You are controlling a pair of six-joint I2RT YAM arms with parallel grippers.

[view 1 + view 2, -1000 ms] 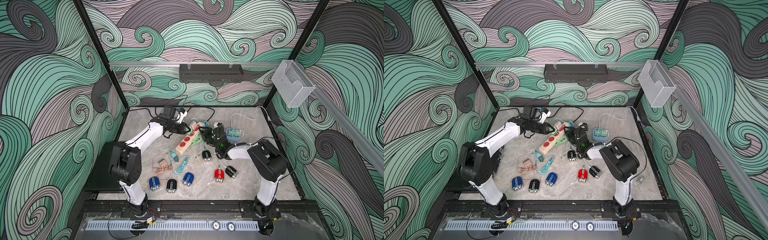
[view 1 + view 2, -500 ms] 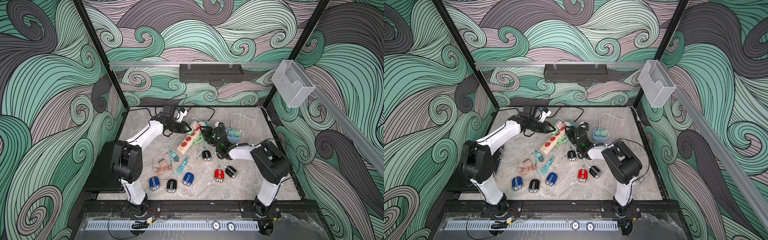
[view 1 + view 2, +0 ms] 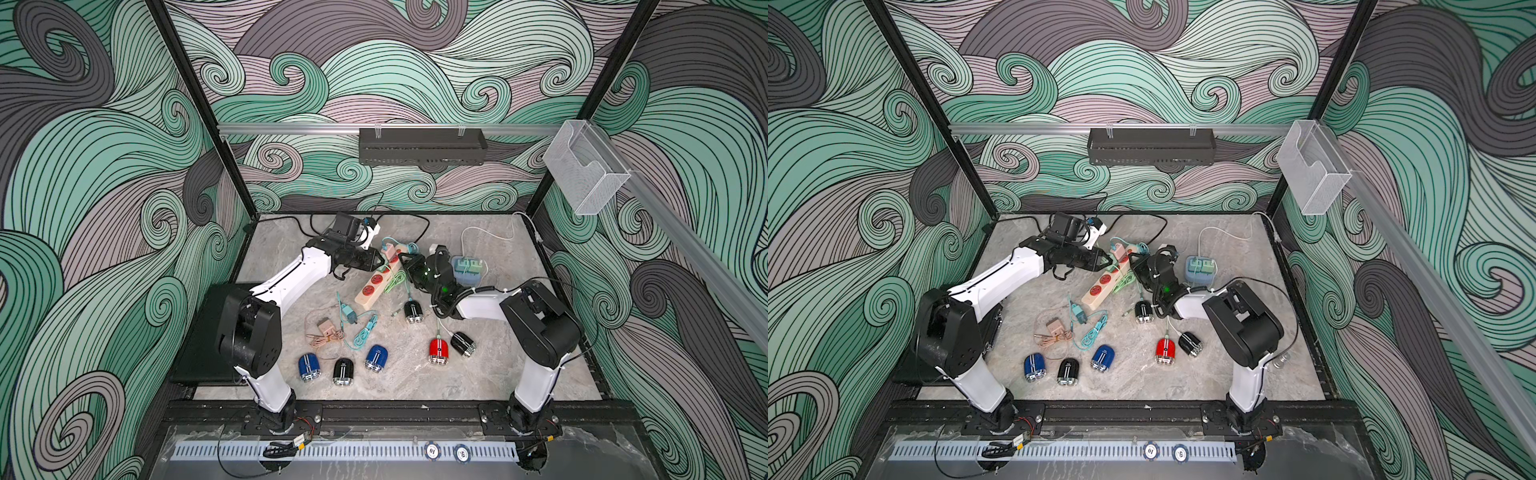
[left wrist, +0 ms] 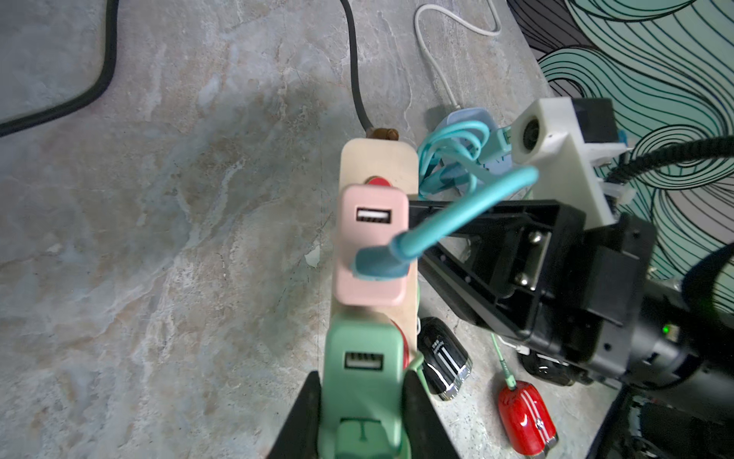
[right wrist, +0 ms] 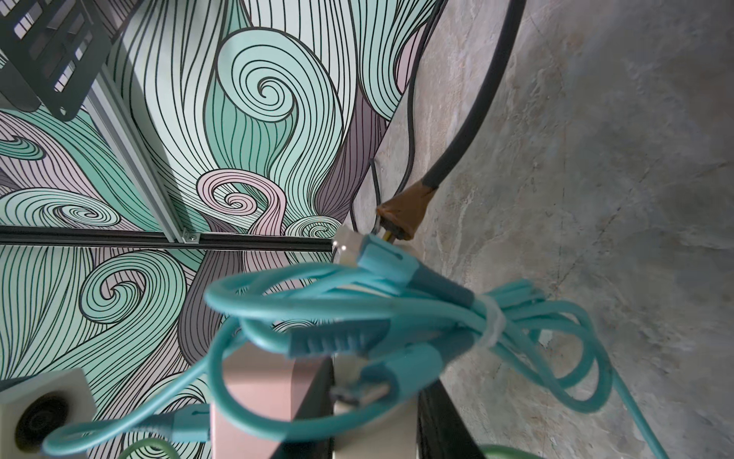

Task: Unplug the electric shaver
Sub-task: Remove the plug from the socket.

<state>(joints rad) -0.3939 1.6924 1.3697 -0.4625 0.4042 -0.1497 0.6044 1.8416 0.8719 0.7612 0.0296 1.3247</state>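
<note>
The left fingers [image 4: 306,417] are pinching the green USB charger [image 4: 363,369] sitting in the power strip [image 4: 377,159] beside a pink USB charger [image 4: 371,254]. I cannot tell whether the right fingers [image 4: 464,278] are gripping anything.

Grey marble tabletop [image 3: 498,374] carries a power strip [image 3: 371,289], shavers [image 3: 438,351], cables [image 3: 363,332].
</note>
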